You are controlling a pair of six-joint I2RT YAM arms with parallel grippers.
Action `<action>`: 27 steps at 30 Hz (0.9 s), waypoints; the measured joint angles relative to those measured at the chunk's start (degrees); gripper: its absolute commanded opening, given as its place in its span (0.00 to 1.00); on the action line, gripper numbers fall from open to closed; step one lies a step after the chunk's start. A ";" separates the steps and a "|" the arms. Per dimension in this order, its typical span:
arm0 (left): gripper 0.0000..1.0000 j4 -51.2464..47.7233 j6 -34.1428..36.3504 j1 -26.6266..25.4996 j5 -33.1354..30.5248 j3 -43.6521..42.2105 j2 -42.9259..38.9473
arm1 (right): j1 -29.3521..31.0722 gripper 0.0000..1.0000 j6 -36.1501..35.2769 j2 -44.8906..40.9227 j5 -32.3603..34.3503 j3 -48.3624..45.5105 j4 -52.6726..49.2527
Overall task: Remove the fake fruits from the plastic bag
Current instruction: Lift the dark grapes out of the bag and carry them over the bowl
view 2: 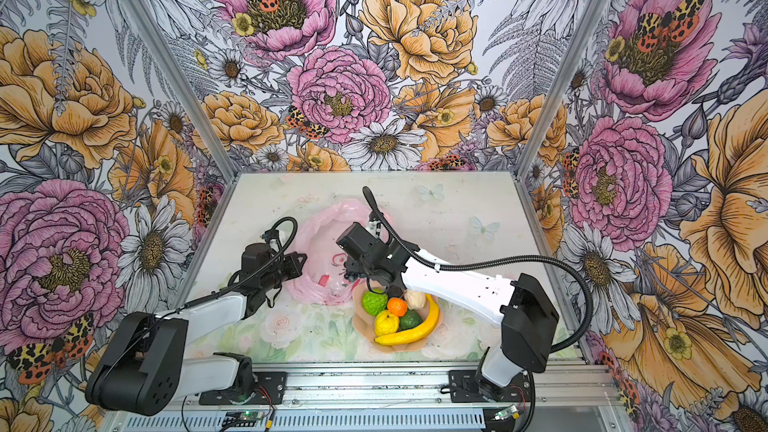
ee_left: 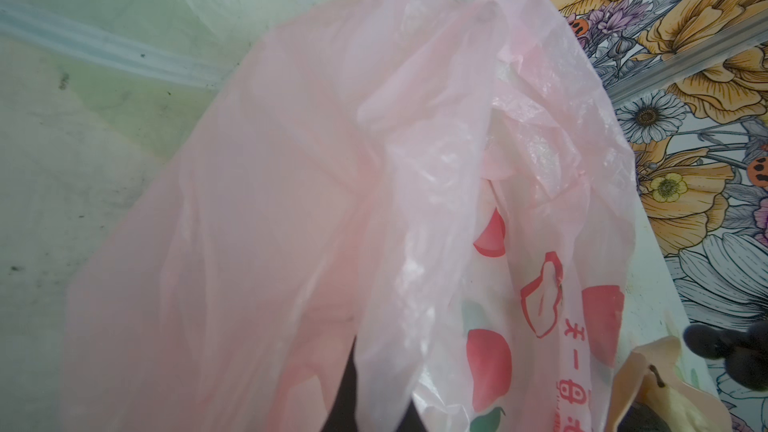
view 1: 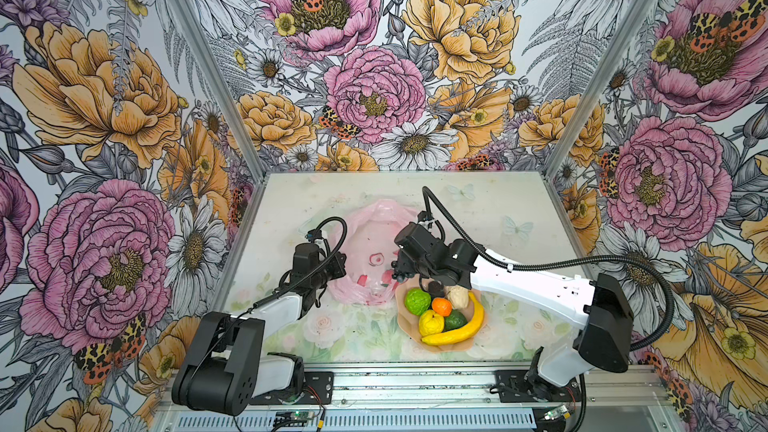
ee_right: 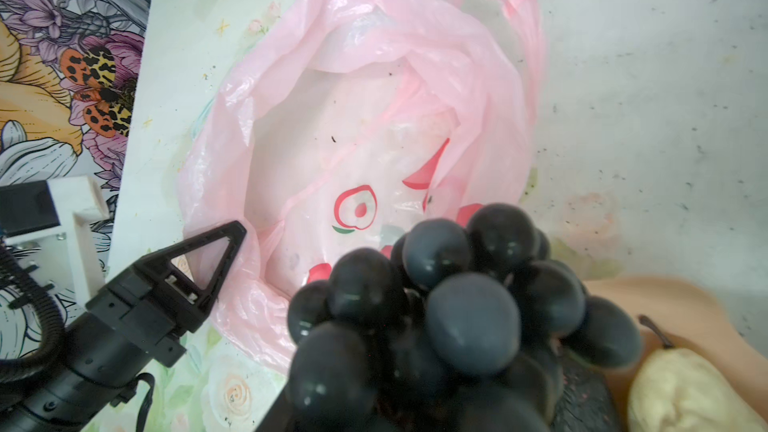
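- We are clenching the left gripper [ee_right: 226,241] on the left rim of the bag [view 1: 370,243], holding that edge raised off the table [view 1: 478,209].
- The bag is lying open at mid-table with its mouth gaping upward. Its near edge is sitting just beside the plate [view 1: 404,322].
- We are grasping the grapes [ee_right: 457,305] in the right gripper [view 1: 430,282], over the plate's far rim. We cannot tell whether they are touching it.
- Seven fruits are resting on the plate: citrus [view 1: 417,301], orange [view 1: 441,306], lemon [view 1: 431,322], avocado [view 1: 455,320], whitish lump [view 1: 457,297], a dark rough-skinned one, and the banana [view 1: 461,326] curving along the right side.
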 measured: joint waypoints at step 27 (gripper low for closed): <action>0.00 0.00 0.00 0.26 -0.02 0.00 -0.39 | 1.40 0.48 8.59 -2.19 2.58 -10.58 -4.07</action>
